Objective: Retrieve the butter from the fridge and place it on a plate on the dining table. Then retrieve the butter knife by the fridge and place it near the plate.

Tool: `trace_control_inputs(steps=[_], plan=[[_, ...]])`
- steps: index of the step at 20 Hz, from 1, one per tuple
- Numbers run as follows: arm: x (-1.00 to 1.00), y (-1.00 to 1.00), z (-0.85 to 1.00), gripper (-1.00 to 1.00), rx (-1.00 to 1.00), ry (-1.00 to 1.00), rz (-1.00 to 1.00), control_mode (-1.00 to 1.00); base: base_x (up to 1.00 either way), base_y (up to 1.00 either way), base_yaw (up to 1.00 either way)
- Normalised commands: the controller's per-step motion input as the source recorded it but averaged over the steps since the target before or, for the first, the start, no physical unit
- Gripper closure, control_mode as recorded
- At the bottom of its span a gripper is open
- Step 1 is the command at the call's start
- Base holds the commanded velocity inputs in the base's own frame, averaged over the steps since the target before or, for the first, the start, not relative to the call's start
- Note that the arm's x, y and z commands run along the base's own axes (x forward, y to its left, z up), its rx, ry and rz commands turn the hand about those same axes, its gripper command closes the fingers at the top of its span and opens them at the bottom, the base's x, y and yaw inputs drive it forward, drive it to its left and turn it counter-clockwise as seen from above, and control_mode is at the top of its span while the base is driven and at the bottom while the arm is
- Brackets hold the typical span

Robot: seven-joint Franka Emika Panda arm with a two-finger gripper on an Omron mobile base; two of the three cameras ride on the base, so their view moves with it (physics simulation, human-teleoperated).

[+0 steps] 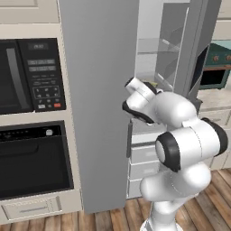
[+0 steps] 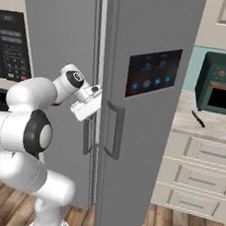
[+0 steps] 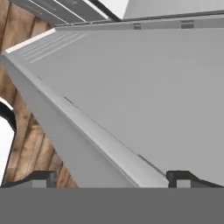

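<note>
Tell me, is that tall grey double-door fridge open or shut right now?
Partly open. In the left base view, the tall grey fridge shows its pale inside shelves past one swung-out door; the right base view shows the door with the dark screen panel angled outward.

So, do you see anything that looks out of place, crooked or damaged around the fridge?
Nothing looks damaged or spilled. The fridge has one door swung open, which fits the job. The only thing lying loose is a dark knife on the counter beside the fridge, in front of the green toaster oven.
</note>
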Motion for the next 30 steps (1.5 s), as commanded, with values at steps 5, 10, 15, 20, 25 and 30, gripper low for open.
trace_control_inputs(steps=[5, 10, 15, 20, 25, 30], plan=[[-0.33, -0.42, 0.00, -1.00, -0.12, 0.21, 0.00, -1.00, 0.00, 0.00, 0.00], [-0.65, -0.54, 0.00, -1.00, -0.16, 0.25, -0.01, -1.00, 0.00, 0.00, 0.00], [-0.89, -0.91, 0.00, -1.00, -0.10, 0.22, 0.00, -1.00, 0.00, 0.00, 0.00], [-0.98, -0.96, 0.00, -1.00, -0.05, 0.17, 0.00, -1.00, 0.00, 0.00, 0.00], [-0.43, 0.22, -0.01, -1.00, 0.00, -0.01, 0.01, -1.00, 0.00, 0.00, 0.00], [-0.07, 0.95, 0.02, -1.00, 0.07, -0.02, 0.10, -1.00, 0.00, 0.00, 0.00]])
